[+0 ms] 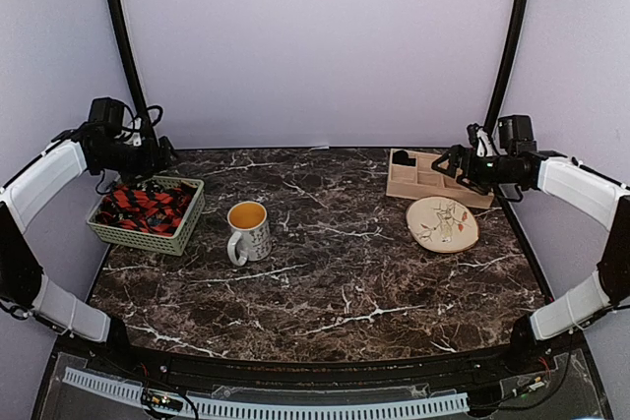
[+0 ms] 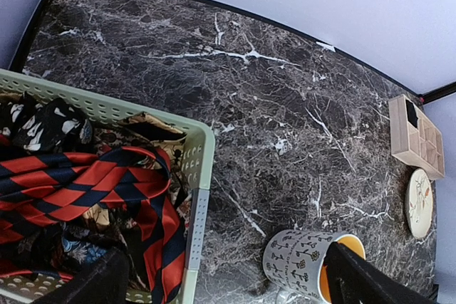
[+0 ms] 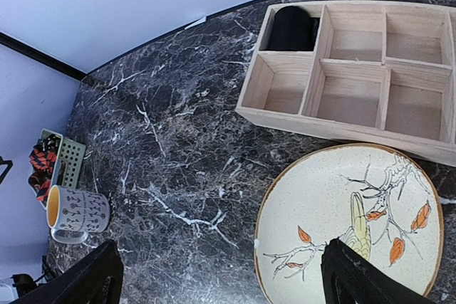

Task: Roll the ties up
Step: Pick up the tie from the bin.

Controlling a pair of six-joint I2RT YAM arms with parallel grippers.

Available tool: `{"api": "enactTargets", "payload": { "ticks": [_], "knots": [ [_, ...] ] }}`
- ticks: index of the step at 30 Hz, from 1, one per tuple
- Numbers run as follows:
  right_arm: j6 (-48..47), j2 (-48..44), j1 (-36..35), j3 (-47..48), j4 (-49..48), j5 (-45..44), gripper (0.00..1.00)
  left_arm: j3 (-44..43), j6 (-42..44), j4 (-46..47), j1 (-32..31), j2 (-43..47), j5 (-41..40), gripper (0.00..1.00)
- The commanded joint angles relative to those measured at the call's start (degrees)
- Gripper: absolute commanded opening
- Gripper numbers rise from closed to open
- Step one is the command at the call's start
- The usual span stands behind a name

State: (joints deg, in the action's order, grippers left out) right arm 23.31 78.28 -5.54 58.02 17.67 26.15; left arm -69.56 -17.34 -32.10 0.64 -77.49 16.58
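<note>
The ties lie heaped in a pale green basket at the table's left. On top is the red-and-black striped tie. A dark tie with pale marks is bunched at the basket's far end. My left gripper hangs open above the basket's near edge and holds nothing. At the right, my right gripper stands open and empty above the edge of a plate. Both pairs of fingertips show only at the bottom of the wrist views.
A white flower-print mug with a yellow inside stands just right of the basket. A wooden compartment tray sits at the back right, with a dark roll in one corner cell. In front of it lies the speckled bird plate.
</note>
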Motion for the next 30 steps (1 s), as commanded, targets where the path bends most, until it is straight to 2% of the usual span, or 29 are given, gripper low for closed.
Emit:
{"api": "enactTargets", "payload": {
  "ticks": [1, 6, 9, 16, 24, 30],
  "knots": [
    [0.96, 0.74, -0.44, 3.64, 1.48, 3.99, 0.97, -4.77, -2.72, -8.5, 1.27, -0.08, -3.67, 0.99],
    [1.13, 0.62, -0.7, 4.27, 2.5, 5.59, 0.97, -6.72, -4.54, -18.27, 2.84, -1.25, -6.18, 0.99],
    [1.36, 0.2, -0.85, 3.88, 2.67, 6.03, 0.97, -5.02, -4.19, -22.38, 3.17, 0.13, -5.98, 0.98],
    [2.36, -0.07, -1.25, 2.57, 1.97, 7.35, 0.97, 4.19, -1.56, -19.65, 2.5, 4.76, 0.44, 0.86],
    [2.55, 0.82, -1.83, 3.21, 2.23, 8.36, 0.97, 5.66, 1.0, -17.15, -1.85, -0.37, -4.31, 0.69],
    [2.86, 0.48, -2.03, 3.21, 2.45, 8.41, 0.97, 5.3, 2.72, -15.49, -1.99, -3.68, -7.13, 0.59]
  ]
}}
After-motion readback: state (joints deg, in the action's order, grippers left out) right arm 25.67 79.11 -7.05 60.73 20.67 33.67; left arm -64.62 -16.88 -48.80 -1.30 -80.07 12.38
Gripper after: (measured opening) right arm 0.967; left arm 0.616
